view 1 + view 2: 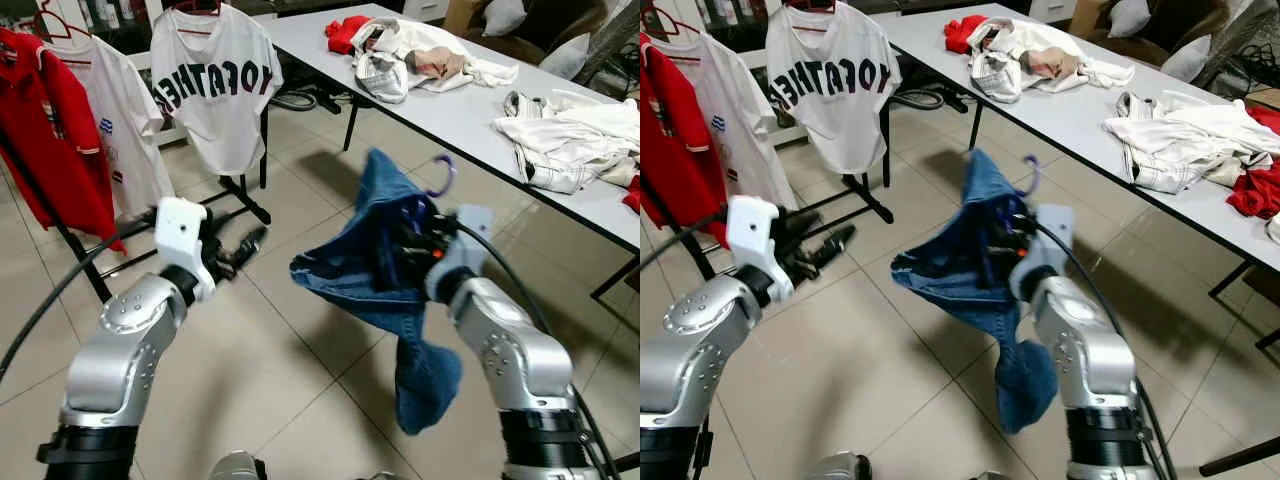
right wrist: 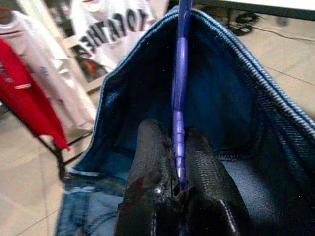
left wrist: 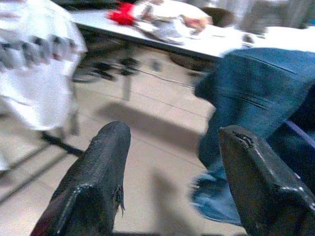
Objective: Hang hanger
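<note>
Over at 9 o'clock a red shirt (image 1: 45,130) and two white shirts (image 1: 215,85) are hung on the black rack (image 1: 235,190). The left tool (image 1: 240,250) is held out released, fingers (image 3: 93,182) spread wide, nothing gripped. Dead centre, the purple hanger (image 2: 179,88) is clenched by the right tool (image 2: 177,169), with blue jeans (image 1: 385,270) draped over it above the tiled floor. Clothes are piled on the white worktop (image 1: 450,115) at 2 o'clock.
</note>
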{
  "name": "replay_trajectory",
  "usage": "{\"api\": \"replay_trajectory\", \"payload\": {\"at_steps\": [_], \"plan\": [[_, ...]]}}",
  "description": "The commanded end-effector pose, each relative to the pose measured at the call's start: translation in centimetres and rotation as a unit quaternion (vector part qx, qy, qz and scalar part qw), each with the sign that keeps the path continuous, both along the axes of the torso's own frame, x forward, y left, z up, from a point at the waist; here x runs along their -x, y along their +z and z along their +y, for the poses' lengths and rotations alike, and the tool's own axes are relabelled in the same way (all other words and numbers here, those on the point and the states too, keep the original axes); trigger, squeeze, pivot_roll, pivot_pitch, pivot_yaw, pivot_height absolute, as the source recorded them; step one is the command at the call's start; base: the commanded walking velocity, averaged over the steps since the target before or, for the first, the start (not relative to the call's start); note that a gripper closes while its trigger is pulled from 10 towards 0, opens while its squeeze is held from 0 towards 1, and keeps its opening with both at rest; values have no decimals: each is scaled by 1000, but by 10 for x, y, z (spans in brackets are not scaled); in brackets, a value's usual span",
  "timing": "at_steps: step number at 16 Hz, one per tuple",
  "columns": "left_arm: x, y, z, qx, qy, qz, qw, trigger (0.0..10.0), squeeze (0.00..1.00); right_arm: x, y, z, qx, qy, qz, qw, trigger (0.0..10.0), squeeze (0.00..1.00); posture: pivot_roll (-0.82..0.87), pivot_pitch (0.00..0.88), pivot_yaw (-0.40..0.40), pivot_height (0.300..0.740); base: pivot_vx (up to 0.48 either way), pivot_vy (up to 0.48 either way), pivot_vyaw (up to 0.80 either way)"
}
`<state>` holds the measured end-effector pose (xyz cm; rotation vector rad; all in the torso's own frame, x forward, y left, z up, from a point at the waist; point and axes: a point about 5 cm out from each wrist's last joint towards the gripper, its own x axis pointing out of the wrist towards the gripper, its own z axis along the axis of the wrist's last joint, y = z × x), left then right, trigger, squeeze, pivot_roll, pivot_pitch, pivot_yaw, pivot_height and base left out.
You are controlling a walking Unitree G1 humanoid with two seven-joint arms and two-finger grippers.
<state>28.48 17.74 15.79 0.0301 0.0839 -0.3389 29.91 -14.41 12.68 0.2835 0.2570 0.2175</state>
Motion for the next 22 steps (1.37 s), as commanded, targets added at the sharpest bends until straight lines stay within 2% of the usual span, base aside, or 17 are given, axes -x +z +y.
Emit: {"api": "replay_trajectory", "payload": {"at_steps": [1, 2, 3, 4, 6, 7, 9, 13, 16, 18, 22], "plan": [[-2, 6, -5, -8, 21, -10, 1000, 10000, 0, 1, 6, -14, 17, -28, -15, 999, 10000, 0, -14, 29, -22, 740, 0, 0, 0], [-2, 7, -8, 4, 17, -8, 1000, 10000, 0, 1, 6, -16, 27, -31, -16, 999, 10000, 0, -27, 53, -16, 740, 0, 0, 0], [-1, -4, -12, 18, 15, 3, 1000, 10000, 0, 5, 2, -19, 69, -49, -10, 996, 10000, 0, -68, 56, -8, 740, 0, 0, 0], [3, -18, -14, -2, 24, 17, 1000, 10000, 0, 10, -4, -23, 89, -65, -1, 994, 10000, 0, -58, 58, -16, 740, 0, 0, 0], [12, -24, -16, 11, 36, 38, 999, 10000, 0, 19, -13, -26, 74, -86, 20, 993, 10000, 0, -42, 42, -27, 740, 129, 0, 0], [16, -32, -15, -1, 39, 48, 998, 10000, 0, 22, -22, -27, 72, -97, 35, 992, 10000, 0, -38, 25, -39, 740, 274, 0, 0], [16, -39, -15, -4, 40, 56, 998, 10000, 0, 21, -31, -28, 72, -103, 49, 991, 10000, 0, -37, 31, -26, 740, 279, 0, 0], [8, -36, -12, 0, 37, 56, 998, 10000, 0, 29, -33, -24, 61, -101, 49, 992, 10000, 0, -57, 49, -2, 740, 340, 0, 0], [2, -30, -12, 7, 35, 50, 998, 10000, 0, 29, -30, -22, 61, -106, 44, 992, 10000, 0, -64, 52, 22, 740, 367, 0, 346], [2, -31, -15, 11, 27, 51, 998, 10000, 0, 28, -28, -21, 68, -108, 38, 991, 10000, 0, -70, 52, 31, 740, 371, 0, 800], [2, -30, -16, 11, 25, 50, 998, 10000, 0, 29, -28, -16, 82, -98, 35, 991, 10000, 0, -68, 60, 20, 740, 372, 0, 0]]}}
